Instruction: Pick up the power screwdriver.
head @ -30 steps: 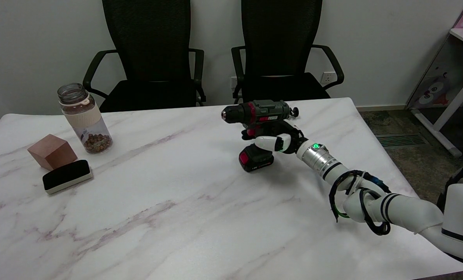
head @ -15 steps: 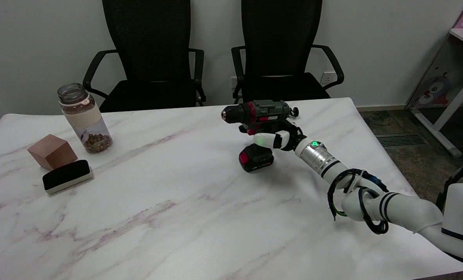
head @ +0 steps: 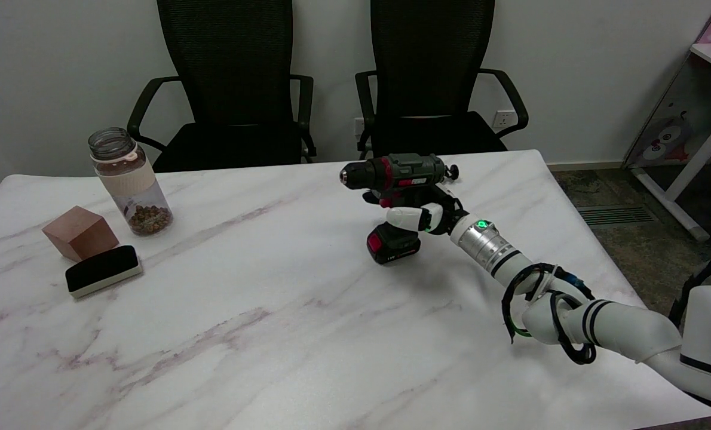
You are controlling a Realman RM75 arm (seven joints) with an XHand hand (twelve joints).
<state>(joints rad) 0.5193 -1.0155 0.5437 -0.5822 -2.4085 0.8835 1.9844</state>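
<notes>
The power screwdriver (head: 400,170), dark green and black with red trim, stands upright on its black battery base (head: 392,243) at the right middle of the marble table (head: 272,334), its chuck pointing left. My right hand (head: 424,215) reaches in from the lower right and wraps around the handle just under the body. Its white thumb lies across the front of the handle, and dark fingertips (head: 372,197) show near the trigger. The handle itself is mostly hidden by the hand. The battery base still touches the table.
At the left stand a glass jar (head: 129,182) with brown contents, a wooden block (head: 79,232) and a black-topped eraser (head: 103,270). Two black office chairs (head: 230,89) (head: 430,71) sit behind the far edge. The table's right edge runs close under my forearm.
My right hand has slid slightly up and left along the handle and is still open around it. The screwdriver has stayed in place on the table.
</notes>
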